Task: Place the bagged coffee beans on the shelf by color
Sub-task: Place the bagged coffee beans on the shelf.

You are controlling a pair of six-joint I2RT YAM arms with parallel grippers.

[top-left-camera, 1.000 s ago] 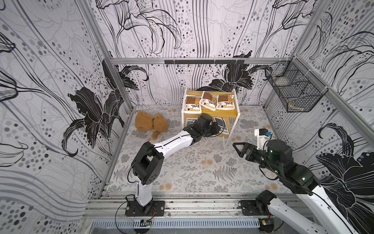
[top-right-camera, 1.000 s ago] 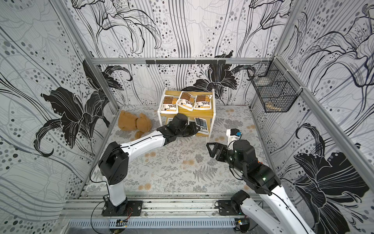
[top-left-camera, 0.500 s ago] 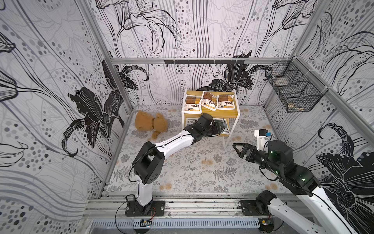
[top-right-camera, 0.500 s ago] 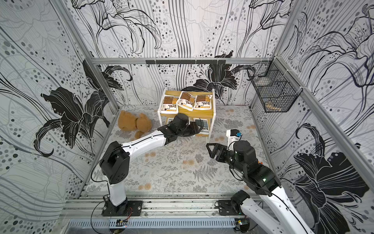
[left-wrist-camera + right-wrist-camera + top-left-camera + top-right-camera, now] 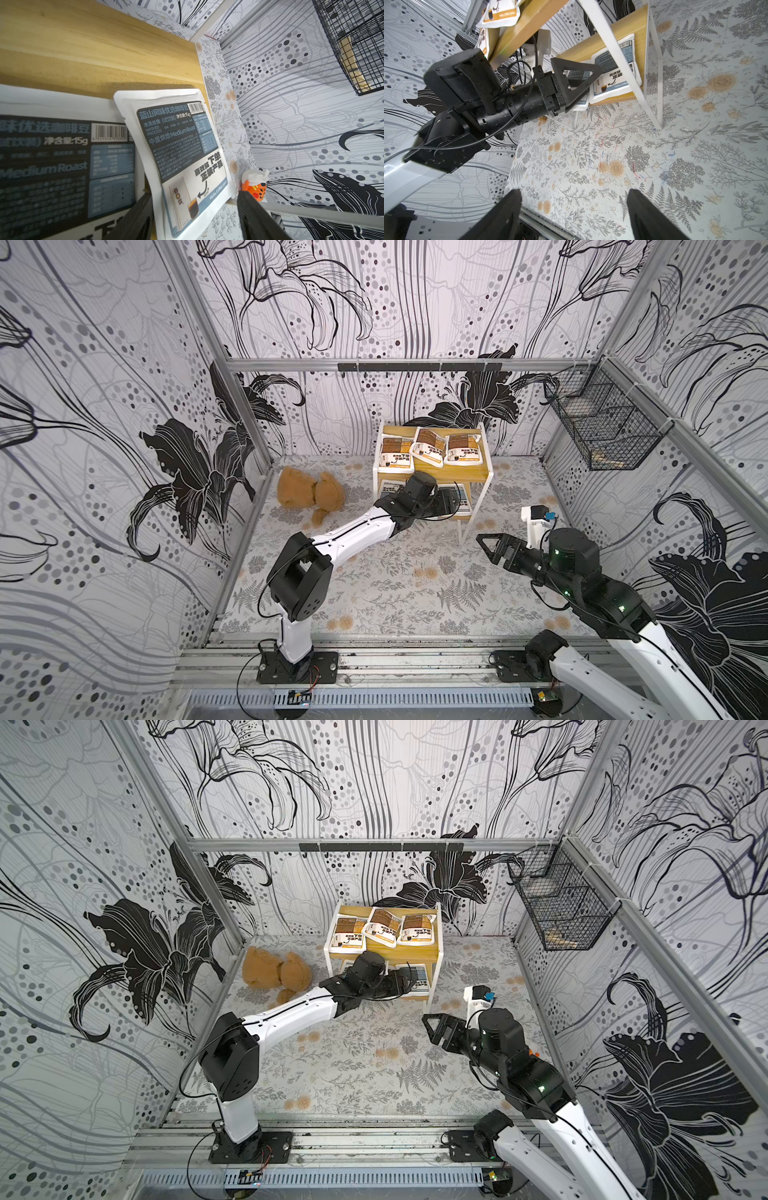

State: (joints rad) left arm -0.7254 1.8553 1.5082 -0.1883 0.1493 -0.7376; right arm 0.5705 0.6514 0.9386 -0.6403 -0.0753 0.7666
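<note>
Sitting loose inside the spread left gripper [image 5: 193, 196], the blue-grey pouch [image 5: 180, 145] looked light, floppy, best pinched by its edge; right gripper [image 5: 574, 192] spread too.

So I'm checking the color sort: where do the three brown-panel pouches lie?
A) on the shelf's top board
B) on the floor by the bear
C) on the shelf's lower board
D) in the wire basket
A: both top views show the three brown pouches lying side by side on the top board.

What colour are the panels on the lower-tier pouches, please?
Blue-grey; the pouch shows best in the left wrist view.
</note>
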